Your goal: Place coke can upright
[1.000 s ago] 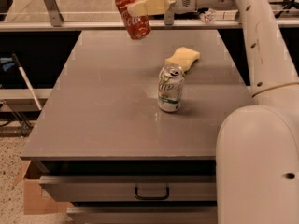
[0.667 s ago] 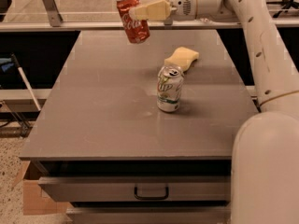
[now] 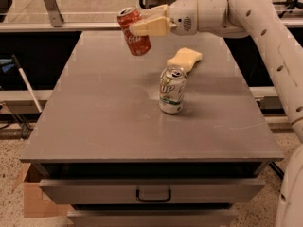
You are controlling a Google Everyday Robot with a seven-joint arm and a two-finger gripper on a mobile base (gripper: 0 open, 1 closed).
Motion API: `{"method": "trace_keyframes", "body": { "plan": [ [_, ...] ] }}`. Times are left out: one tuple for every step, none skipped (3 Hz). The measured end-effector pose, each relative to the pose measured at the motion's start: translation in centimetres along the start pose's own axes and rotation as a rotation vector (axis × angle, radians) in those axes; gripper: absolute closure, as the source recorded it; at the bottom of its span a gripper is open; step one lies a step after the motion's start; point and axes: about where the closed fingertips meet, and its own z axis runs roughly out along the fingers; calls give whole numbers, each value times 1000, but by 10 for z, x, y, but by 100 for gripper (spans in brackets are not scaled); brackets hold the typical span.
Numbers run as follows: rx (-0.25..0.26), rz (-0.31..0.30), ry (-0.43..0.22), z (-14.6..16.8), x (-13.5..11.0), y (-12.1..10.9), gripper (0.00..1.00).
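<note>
The red coke can with white script hangs in the air over the far left part of the grey table, tilted with its silver top toward the upper left. My gripper reaches in from the right and is shut on the can's upper half. The can is clear of the tabletop. The silver-white and green 7UP can stands upright near the table's middle, to the right of and nearer than the held can.
A yellow sponge lies behind the 7UP can. My white arm spans the right side. A drawer with a handle sits under the tabletop. A cardboard box stands on the floor at left.
The gripper with the coke can has shifted slightly left and toward the table. The 7UP can and sponge have not moved.
</note>
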Motion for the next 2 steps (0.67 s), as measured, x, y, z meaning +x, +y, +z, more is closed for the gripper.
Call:
{"method": "trace_keyframes", "body": {
  "plan": [
    [13,-23,7,0,5,7,100],
    [-47,30,-115,10,21,5,100]
  ]
}}
